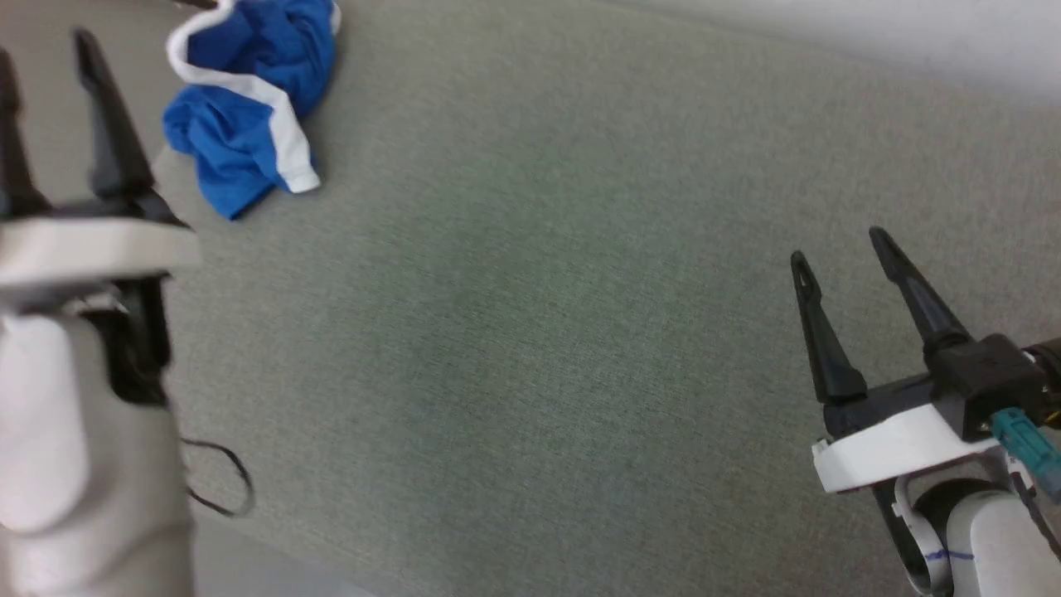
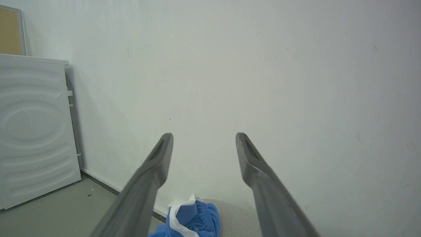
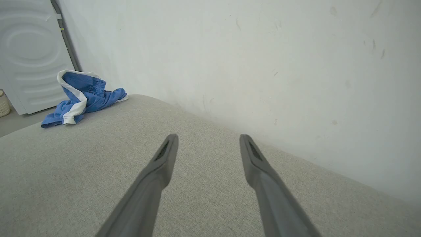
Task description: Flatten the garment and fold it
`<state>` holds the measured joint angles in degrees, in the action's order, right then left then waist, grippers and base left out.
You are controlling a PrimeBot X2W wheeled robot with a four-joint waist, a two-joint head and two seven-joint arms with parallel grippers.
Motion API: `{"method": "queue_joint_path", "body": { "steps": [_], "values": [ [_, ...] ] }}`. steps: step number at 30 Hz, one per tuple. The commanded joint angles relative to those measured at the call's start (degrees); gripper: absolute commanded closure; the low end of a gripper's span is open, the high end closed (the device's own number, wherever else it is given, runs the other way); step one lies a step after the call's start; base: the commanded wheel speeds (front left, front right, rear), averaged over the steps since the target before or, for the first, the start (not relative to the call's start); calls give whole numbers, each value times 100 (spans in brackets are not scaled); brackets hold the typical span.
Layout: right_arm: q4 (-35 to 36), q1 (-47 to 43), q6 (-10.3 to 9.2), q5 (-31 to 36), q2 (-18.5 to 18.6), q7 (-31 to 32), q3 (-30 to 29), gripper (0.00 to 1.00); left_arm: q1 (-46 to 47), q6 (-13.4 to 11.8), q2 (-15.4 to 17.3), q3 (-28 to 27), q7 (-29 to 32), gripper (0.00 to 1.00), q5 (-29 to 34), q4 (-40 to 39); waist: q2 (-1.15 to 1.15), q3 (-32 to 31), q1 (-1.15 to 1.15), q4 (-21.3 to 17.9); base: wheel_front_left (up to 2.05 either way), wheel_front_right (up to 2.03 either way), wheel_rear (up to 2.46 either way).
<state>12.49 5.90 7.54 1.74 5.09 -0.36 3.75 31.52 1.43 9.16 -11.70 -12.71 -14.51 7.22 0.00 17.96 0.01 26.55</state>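
The garment (image 1: 249, 99) is a crumpled heap of bright blue shorts with a broad white band, lying at the far left corner of the grey fabric surface (image 1: 530, 332). It also appears low in the left wrist view as the garment (image 2: 192, 219) and at the upper left in the right wrist view as the garment (image 3: 82, 97). My left gripper (image 1: 41, 62) stands open at the left edge, beside the heap and apart from it, its fingers (image 2: 154, 164) spread and empty. My right gripper (image 1: 837, 249) is open and empty at the lower right, far from the shorts.
A pale wall (image 3: 263, 49) runs along the far edge of the surface. A white appliance (image 2: 33, 131) stands on the floor to the left beyond the corner. A thin dark cable loop (image 1: 224, 481) lies on the surface by my left forearm.
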Motion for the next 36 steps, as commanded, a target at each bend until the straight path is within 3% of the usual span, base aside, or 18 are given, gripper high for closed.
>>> {"method": "queue_joint_path", "body": {
  "steps": [1,9,15,24,30,31,33,34,35,36],
  "values": [
    [80,107,-5,-1,33,31,13,0,265,39,131,-78,39,0,-66,158,0,656,-1,-308,0,0,0],
    [243,554,-5,-11,239,65,143,0,1899,281,1117,-283,1742,0,-659,2036,0,1606,-1,-589,0,0,0],
    [318,862,-5,-36,360,59,278,0,2685,422,1643,-392,3162,0,-1192,3249,0,2216,-1,-858,0,0,0],
    [226,1036,-5,-95,355,-80,436,0,2851,399,2273,-347,3795,0,-1170,4391,0,2555,-1,-1357,0,0,0],
    [106,1089,-5,-116,281,-211,439,0,2757,360,2280,-420,4266,0,-1359,4966,0,2552,-1,-1507,0,0,0],
    [88,1092,-5,-115,268,-227,437,0,2762,361,2294,-421,4333,17,-1379,5021,0,2532,-1,-1522,0,0,0],
    [45,1099,-5,-119,247,-256,434,0,2786,361,2335,-393,4383,87,-1371,5076,0,2477,-1,-1544,0,0,0],
    [45,1099,-5,-119,247,-256,434,0,2786,361,2335,-393,4383,87,-1371,5076,0,2477,-1,-1544,0,0,0],
    [15,1103,-5,-120,239,-272,434,0,2809,358,2360,-375,4400,100,-1360,5094,0,2437,-1,-1552,0,0,0],
    [-20,1105,-5,-121,230,-288,436,0,2830,352,2387,-352,4413,100,-1343,5110,0,2386,-1,-1556,0,0,0]
  ]
}}
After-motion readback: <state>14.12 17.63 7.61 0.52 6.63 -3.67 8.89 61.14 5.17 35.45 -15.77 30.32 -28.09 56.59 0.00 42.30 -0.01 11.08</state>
